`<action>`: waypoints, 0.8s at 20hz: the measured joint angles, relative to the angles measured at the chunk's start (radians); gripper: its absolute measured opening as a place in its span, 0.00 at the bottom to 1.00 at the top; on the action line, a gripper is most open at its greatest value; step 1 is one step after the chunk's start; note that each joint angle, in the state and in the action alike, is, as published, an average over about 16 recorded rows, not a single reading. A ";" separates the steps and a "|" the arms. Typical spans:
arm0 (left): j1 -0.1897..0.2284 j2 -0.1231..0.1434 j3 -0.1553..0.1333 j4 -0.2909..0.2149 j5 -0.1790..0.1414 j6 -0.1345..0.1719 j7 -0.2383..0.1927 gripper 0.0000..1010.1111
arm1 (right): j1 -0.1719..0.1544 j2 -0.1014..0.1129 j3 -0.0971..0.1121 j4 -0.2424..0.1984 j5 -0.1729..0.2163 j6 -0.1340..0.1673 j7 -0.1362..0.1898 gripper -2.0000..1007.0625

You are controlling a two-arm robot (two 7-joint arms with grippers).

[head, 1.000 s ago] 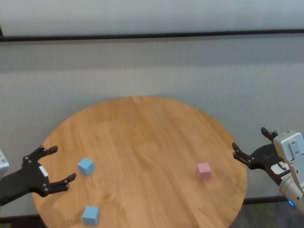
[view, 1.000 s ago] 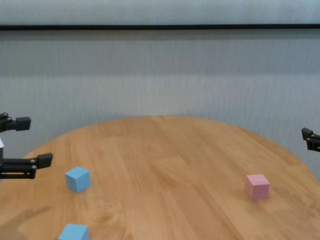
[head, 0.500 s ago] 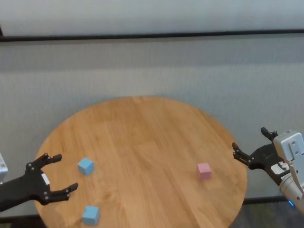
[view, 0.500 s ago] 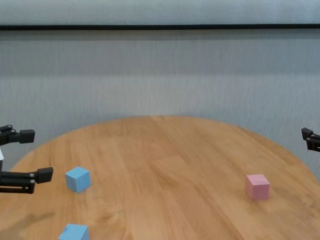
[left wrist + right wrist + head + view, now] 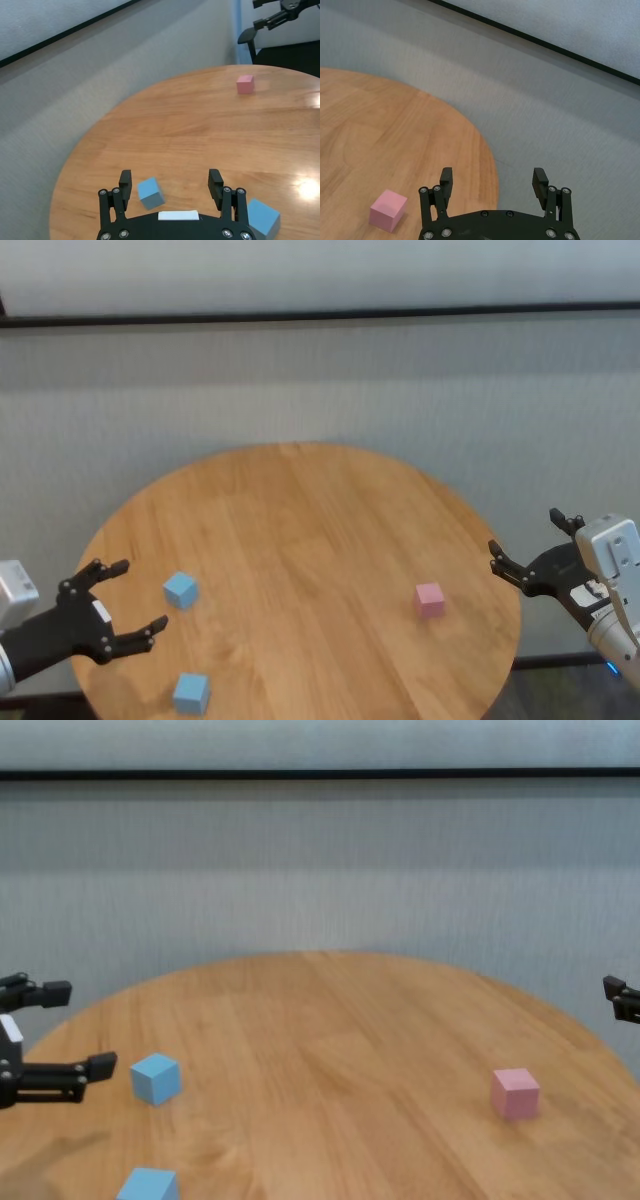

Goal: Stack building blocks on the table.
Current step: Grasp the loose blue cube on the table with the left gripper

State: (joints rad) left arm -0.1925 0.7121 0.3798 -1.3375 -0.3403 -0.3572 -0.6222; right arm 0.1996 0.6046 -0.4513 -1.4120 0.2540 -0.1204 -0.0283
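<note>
Since a second earlier, the left end effector (image 5: 125,606) had drifted a bit lower and nearer the robot along the bench's (image 5: 300,530) left rim, then edged back in toward the blue cubes; nothing else had budged. Its fingers were spread wide with nothing between them, hovering just left of the farther blue block (image 5: 180,590). From the left wrist view that cube (image 5: 150,193) sat right ahead of the gap between the fingers.

The right end effector (image 5: 530,555) hung off the bench's right edge, over the grey floor, fingers also apart and empty.

Block count: three total. Two light blue, both on the left side, the second one (image 5: 191,693) close to the near rim. One pink (image 5: 430,600), alone on the right, a little way in from the edge. All sat flat and well apart, none stacked. Whole middle of the round top was open wood.
</note>
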 joint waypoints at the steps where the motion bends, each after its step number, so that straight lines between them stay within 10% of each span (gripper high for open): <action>1: 0.001 -0.004 0.000 -0.001 0.007 0.003 0.006 0.99 | 0.000 0.000 0.000 0.000 0.000 0.000 0.000 1.00; 16: 0.029 -0.045 0.007 -0.010 0.065 0.029 -0.002 0.99 | 0.000 0.000 0.000 0.000 0.000 0.000 0.000 1.00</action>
State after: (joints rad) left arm -0.1639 0.6666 0.3865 -1.3472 -0.2757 -0.3280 -0.6243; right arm 0.1996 0.6046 -0.4513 -1.4120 0.2540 -0.1205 -0.0283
